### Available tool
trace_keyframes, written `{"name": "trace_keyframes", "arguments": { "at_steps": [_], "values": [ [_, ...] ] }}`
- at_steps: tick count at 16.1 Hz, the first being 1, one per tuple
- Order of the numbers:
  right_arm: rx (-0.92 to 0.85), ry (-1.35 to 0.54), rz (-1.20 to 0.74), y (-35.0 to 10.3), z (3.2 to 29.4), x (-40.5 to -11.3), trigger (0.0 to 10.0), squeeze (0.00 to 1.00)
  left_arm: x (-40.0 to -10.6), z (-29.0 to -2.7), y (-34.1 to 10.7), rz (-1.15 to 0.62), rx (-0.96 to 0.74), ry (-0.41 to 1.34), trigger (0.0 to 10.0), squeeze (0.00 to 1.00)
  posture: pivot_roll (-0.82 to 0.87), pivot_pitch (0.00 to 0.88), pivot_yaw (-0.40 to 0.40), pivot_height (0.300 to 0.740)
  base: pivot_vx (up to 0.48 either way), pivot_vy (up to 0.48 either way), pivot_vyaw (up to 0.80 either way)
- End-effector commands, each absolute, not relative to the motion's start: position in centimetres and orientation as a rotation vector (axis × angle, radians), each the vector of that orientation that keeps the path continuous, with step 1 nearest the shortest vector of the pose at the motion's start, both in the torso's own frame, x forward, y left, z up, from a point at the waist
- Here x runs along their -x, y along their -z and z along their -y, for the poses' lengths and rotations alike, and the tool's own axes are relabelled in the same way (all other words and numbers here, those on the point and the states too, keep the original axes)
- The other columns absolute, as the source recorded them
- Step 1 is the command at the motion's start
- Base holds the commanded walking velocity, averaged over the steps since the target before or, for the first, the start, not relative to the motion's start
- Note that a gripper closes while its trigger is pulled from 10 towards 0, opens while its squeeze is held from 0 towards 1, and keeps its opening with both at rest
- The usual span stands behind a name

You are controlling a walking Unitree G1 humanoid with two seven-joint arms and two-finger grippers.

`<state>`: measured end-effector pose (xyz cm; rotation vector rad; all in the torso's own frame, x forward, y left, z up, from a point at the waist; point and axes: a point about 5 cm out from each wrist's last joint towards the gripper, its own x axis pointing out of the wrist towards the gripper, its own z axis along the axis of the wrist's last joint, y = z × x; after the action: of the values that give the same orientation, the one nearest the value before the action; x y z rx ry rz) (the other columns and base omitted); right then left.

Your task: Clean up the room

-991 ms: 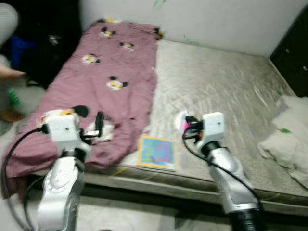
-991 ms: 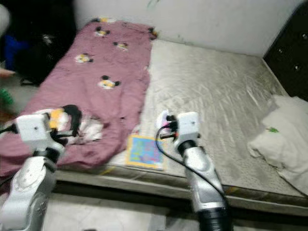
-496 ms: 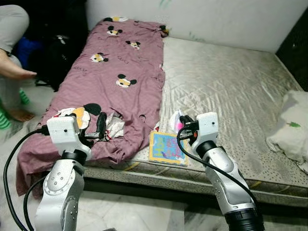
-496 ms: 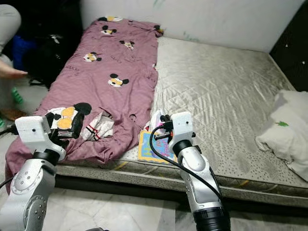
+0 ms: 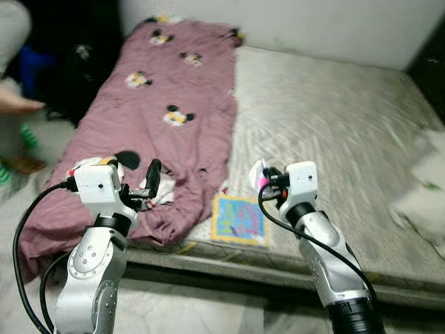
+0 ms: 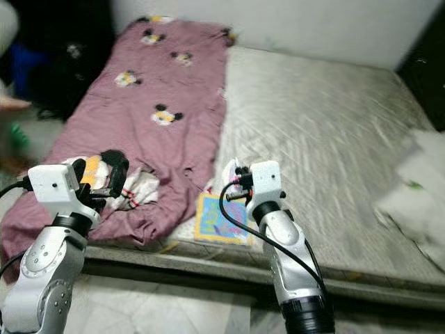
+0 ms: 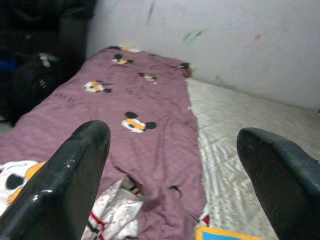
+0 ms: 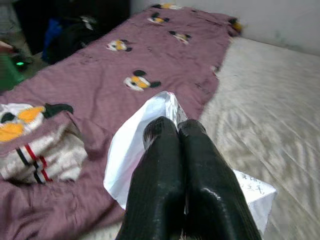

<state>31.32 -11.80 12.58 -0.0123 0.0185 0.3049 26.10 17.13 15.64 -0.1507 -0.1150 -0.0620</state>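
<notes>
A mauve blanket (image 5: 174, 90) printed with cartoon mice covers the left half of a bare grey mattress (image 5: 334, 118). Its near corner is rumpled over a white striped cloth (image 8: 40, 150). A colourful picture book (image 5: 240, 220) lies flat at the mattress's front edge. My right gripper (image 8: 172, 127) hovers well above the book, shut on a crumpled white plastic wrapper (image 8: 135, 145) with a pink spot. Over the blanket's rumpled corner my left gripper (image 7: 171, 131) stands open, with nothing between its fingers.
A white pillow (image 5: 424, 181) lies at the mattress's right edge. On the floor to the left are a dark bag (image 5: 76, 62) and a person's foot (image 5: 17, 104). A pale wall runs behind the bed, and pale floor lies in front of it.
The head camera has swung and the picture is blurred. Both arms keep the same pose, with the right gripper still shut on the wrapper and the left one open.
</notes>
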Motion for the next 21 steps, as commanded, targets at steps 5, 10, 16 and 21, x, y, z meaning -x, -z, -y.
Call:
{"name": "trace_keyframes", "arguments": {
  "at_steps": [5,10,16,21],
  "values": [
    [0.044,-0.293,-0.013,-12.43,12.23,-31.46,10.0,0.00,-25.97,-16.83,-14.99,0.076,0.138,0.048,10.0,0.00,0.02,0.102,-0.102,0.740,0.260,0.000,0.00],
    [0.056,-0.279,-0.024,-12.12,12.50,-31.70,10.0,0.00,-26.18,-16.90,-14.84,0.056,0.143,0.010,10.0,0.00,0.03,0.094,-0.102,0.740,0.000,0.000,0.00],
    [0.065,-0.280,-0.028,-11.98,12.42,-31.82,10.0,0.00,-26.55,-16.76,-14.94,0.064,0.157,0.028,10.0,0.00,0.03,0.080,-0.101,0.740,0.000,0.448,-0.67],
    [0.074,-0.289,-0.024,-11.97,12.38,-32.04,10.0,0.00,-26.79,-16.65,-15.08,0.070,0.157,0.028,10.0,0.00,0.02,0.073,-0.104,0.740,0.000,0.480,0.00]
  ]
}}
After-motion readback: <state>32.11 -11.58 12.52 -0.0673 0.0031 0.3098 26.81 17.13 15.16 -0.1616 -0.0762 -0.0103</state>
